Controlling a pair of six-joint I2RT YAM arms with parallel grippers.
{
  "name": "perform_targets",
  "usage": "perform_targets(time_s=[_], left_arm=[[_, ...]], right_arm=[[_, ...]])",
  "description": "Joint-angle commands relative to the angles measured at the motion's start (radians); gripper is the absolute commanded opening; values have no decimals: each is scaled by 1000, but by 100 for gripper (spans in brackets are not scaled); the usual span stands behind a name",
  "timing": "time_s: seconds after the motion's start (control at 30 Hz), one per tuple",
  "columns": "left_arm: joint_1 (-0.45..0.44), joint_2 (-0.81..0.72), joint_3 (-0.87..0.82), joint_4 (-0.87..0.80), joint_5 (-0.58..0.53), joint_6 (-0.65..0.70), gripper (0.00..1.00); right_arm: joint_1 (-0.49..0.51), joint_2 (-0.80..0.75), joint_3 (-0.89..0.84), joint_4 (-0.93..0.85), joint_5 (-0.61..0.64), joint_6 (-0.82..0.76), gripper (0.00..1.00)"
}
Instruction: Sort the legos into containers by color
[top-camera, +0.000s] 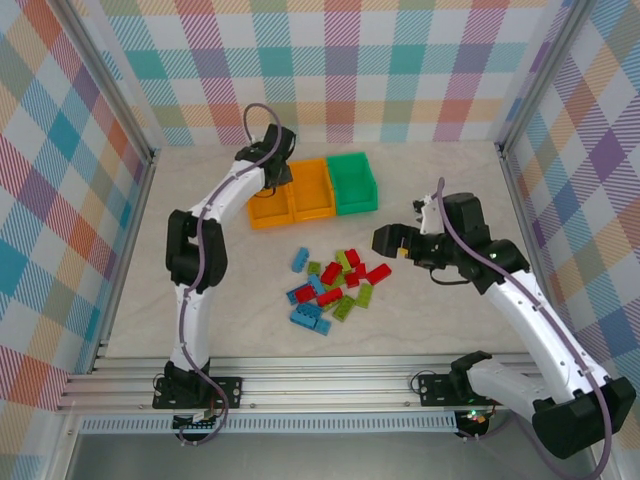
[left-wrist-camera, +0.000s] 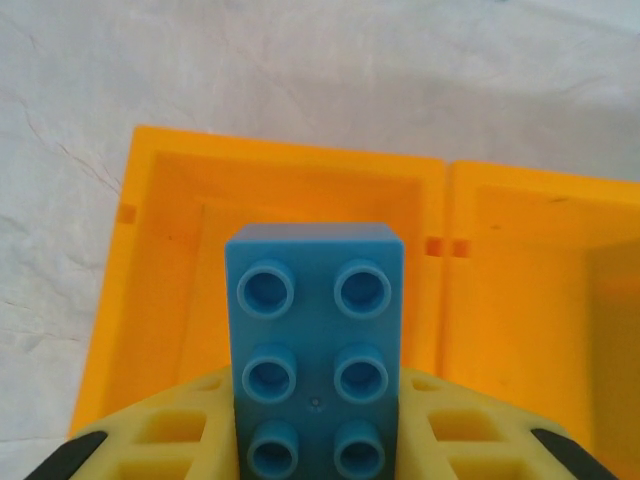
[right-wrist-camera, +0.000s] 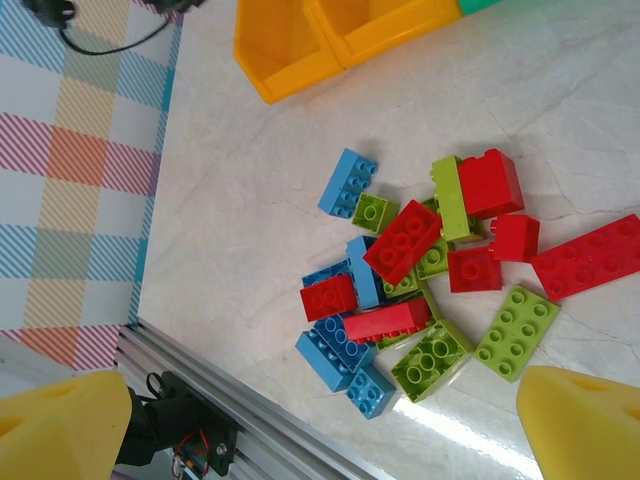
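Where the surface meets its plaid walls, open room lies at left and toward the front rail.
Bins: three joined in a row at the back, two orange, one green; shared rims are the hazard, since an off-centre release could bounce a piece onto the surface or into the neighbour.
Pile: red, blue and green legos, mid-surface, some overlapping.
Right pincer: wide, empty, just right of the pile.
Left pincer: narrow, holding a blue brick above the left orange bin; brick juts forward, so it may tip on release.
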Motion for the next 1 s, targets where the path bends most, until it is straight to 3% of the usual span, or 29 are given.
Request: perform_targets(time_s=[0.0,0.1,0.37,0.63,0.97], left_arm=[[50,20,29,-38,74,-86,25],[63,2,-49,23,98,-106,27],[77,15,-109,42,150,-146,58],[77,-90,-156,72,197,-147,60],[7,-479,-434,91,298,-61,62]], right_arm=[[5,-31,29,-40,12,4,100],[5,-59,19,-48,20,13,100],[5,-77,28,-72,26,19,100],[4,-94,37,-84,69,4,100],[5,-29,63,-90,59,-37,100]])
